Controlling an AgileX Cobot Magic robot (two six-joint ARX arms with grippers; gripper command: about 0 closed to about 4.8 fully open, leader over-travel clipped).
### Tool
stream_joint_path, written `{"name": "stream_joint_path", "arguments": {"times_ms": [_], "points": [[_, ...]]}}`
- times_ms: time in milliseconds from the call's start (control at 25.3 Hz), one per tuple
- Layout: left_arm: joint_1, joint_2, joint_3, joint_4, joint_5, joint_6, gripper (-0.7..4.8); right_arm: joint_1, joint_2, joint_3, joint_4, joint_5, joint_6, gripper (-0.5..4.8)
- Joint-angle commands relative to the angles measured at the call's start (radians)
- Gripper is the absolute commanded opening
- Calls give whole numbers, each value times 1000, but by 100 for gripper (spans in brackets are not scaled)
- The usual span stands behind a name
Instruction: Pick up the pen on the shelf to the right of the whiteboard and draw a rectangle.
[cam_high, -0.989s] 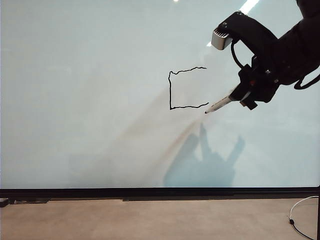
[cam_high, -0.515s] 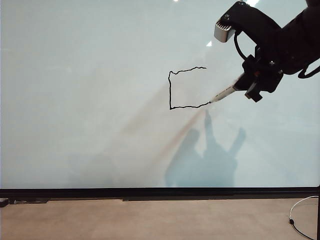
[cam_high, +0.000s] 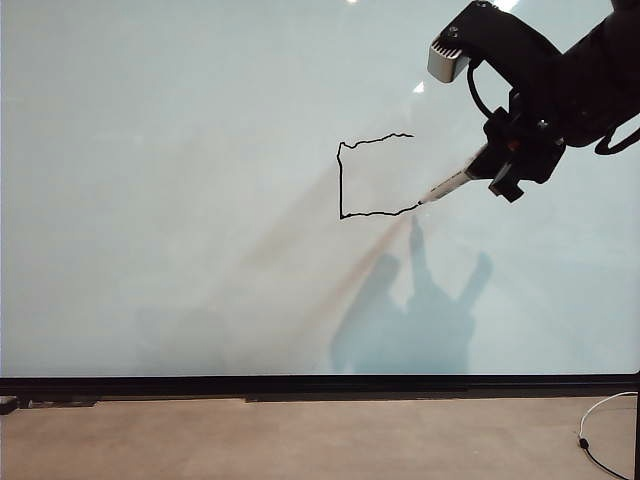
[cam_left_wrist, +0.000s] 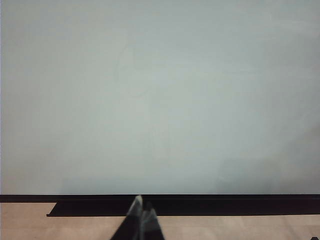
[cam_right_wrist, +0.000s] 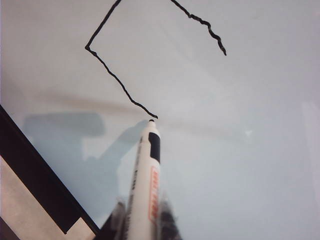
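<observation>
Whiteboard (cam_high: 180, 200) glossy, black bottom edge; right claw (cam_right_wrist: 142, 220) grips pen (cam_right_wrist: 145, 185), tip at rectangle (cam_high: 375, 175); left claw (cam_left_wrist: 141, 220) closed.

Frontal exterior view, both wrist views close, all sharing the whiteboard (cam_high: 180, 200).

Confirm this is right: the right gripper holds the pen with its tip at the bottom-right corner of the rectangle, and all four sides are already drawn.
Not quite: only three sides are drawn. The rectangle has its top, left and bottom lines, but the right side is missing, as the exterior view shows. The rest stands: the right gripper holds the pen with its tip at the bottom-right end of the line on the whiteboard.
</observation>
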Motion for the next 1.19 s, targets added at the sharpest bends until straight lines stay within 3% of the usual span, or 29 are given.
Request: {"name": "stream_joint_path", "arguments": {"times_ms": [40,1187], "points": [[0,0,3,8,4,5,-5,0,11,5,22,1,0,-5],[0,0,3,8,4,5,-4,-7,35,5,64,9,11,-5]]}}
